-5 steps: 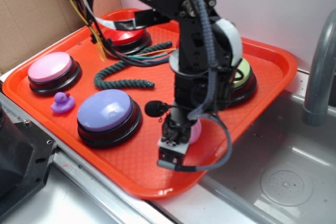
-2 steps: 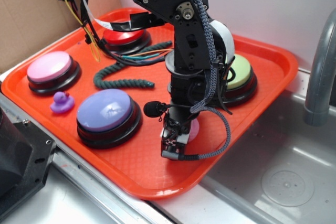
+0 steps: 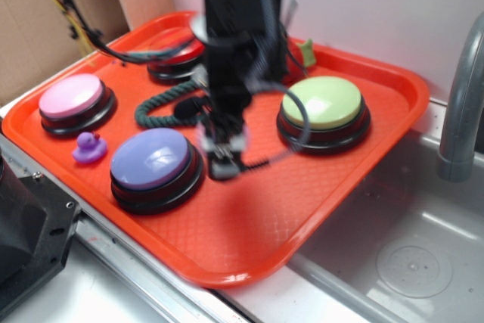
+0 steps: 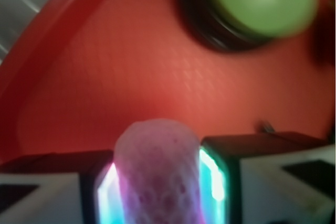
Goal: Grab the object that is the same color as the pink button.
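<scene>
In the wrist view the pink knitted ball (image 4: pixel 157 174) is squeezed between my two lit fingers; my gripper (image 4: pixel 157 166) is shut on it above the orange tray (image 4: pixel 105 77). In the exterior view my gripper (image 3: pixel 222 158) is blurred, hanging over the tray between the lavender button (image 3: pixel 155 159) and the green button (image 3: pixel 324 104). The ball itself is hidden there by the fingers. The pink button (image 3: pixel 72 96) sits at the tray's left edge, well to the left of my gripper.
A small purple duck (image 3: pixel 89 147) stands in front of the pink button. A dark green rope (image 3: pixel 160 105) and a red button (image 3: pixel 175 57) lie behind my arm. The tray rim (image 3: pixel 249 274) borders a metal sink with a grey pipe (image 3: pixel 460 96) on the right.
My arm has swung left and up from the tray's front right, carrying the pink ball off the tray surface. The green button is now uncovered.
</scene>
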Action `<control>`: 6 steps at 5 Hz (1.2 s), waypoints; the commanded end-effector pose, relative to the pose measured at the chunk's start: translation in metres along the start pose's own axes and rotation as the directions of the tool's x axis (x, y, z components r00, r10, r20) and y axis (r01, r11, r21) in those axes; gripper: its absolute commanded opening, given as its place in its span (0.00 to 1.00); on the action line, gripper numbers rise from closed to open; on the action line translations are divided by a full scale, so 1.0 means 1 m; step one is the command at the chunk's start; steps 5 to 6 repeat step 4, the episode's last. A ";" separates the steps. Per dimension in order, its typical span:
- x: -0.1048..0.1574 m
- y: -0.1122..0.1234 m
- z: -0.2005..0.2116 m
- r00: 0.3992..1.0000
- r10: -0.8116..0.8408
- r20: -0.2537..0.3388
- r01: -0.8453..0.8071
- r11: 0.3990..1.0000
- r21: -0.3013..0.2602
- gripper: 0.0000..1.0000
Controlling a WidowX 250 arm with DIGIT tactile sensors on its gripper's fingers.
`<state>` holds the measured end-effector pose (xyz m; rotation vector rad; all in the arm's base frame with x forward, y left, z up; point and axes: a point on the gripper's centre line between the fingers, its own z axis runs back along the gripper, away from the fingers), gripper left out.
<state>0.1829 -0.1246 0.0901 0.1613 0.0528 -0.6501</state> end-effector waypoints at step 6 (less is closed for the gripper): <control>-0.067 0.058 0.107 0.531 0.837 0.132 -0.838 0.542 -0.067 0.00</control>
